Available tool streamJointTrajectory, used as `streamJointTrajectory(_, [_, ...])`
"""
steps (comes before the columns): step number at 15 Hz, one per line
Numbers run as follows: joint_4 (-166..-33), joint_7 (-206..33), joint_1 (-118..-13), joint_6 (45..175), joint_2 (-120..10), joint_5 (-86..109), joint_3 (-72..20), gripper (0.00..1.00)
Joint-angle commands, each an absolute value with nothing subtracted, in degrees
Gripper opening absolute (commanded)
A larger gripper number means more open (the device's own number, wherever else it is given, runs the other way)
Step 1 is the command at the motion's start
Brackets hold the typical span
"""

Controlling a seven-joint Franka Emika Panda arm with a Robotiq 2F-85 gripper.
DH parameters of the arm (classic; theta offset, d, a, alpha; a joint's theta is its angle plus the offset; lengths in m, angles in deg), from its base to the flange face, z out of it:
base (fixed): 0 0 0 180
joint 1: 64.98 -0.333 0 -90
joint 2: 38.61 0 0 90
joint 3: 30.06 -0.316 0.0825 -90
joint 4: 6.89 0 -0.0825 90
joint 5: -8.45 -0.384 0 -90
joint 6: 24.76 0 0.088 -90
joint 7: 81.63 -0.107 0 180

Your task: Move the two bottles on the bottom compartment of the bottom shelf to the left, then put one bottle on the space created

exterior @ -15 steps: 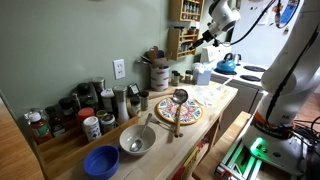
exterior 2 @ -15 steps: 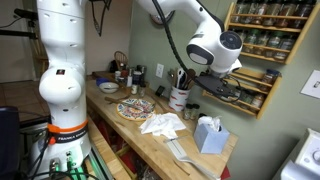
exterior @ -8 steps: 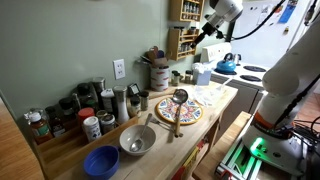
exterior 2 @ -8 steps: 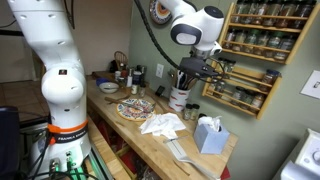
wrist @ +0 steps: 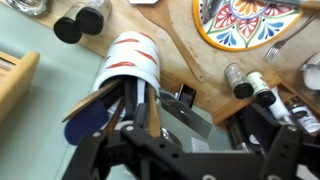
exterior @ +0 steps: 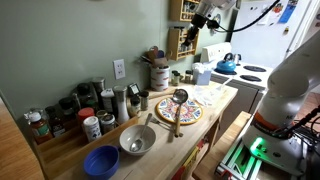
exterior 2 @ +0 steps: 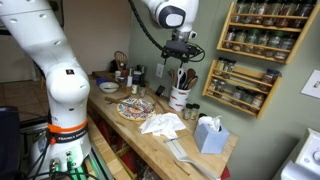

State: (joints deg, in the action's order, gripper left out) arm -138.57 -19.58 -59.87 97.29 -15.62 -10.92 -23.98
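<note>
The bottom shelf (exterior 2: 242, 88), one brown rack of stacked tiers, hangs on the wall beneath a second rack (exterior 2: 262, 25) of jars. The bottles in the bottom compartment (exterior 2: 234, 101) are too small to count. The single gripper (exterior 2: 181, 47) hovers well apart from it, above one striped utensil crock (wrist: 130, 62), its jaws spread wide, holding and touching nothing.
</note>
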Motion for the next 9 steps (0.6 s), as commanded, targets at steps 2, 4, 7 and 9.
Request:
streamJointTrajectory(2, [-135.4,-21.5,-65.9,94.1,-16.7,-6.6,-26.0,1.0])
streamJointTrajectory(4, [-134.1,-23.7,-67.7,95.8,-17.9,-5.1,-28.0,1.0])
streamJointTrajectory(7, [-132.1,-25.4,-70.1,95.9,-19.7,-3.3,-30.1,1.0])
streamJointTrajectory(9, [-133.2,-24.8,-70.5,96.2,-18.5,-4.5,-29.2,1.0])
